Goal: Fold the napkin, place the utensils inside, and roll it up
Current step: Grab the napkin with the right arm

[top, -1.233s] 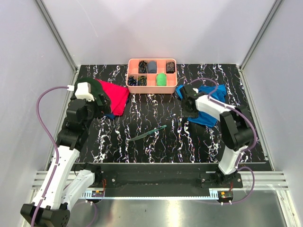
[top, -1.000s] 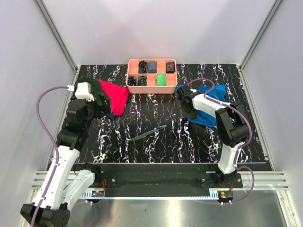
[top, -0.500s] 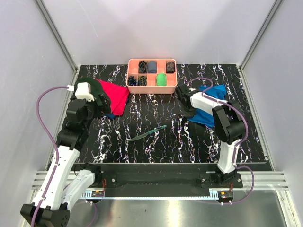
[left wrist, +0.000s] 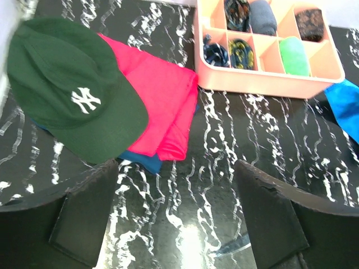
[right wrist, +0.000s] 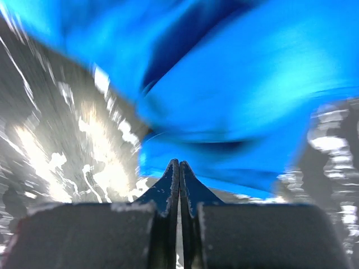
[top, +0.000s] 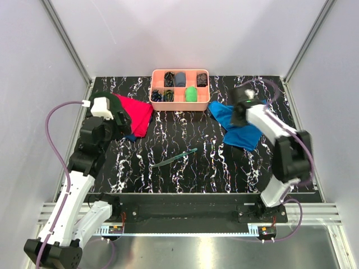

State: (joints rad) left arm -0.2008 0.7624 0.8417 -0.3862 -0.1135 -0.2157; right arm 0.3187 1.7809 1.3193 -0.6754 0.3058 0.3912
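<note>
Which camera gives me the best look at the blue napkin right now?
Top external: the napkin lies crumpled right of the pink tray, nearly all in frame, though the right arm covers part. Right wrist shows it blurred and too close for any outline. Left wrist catches only a corner at its right edge.

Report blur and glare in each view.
Top external: only the right arm is motion-smeared, by the napkin. Left wrist: sharp, with a glare patch on the table. Right wrist: heavy motion blur over napkin and table; only the closed right hand is crisp.
</note>
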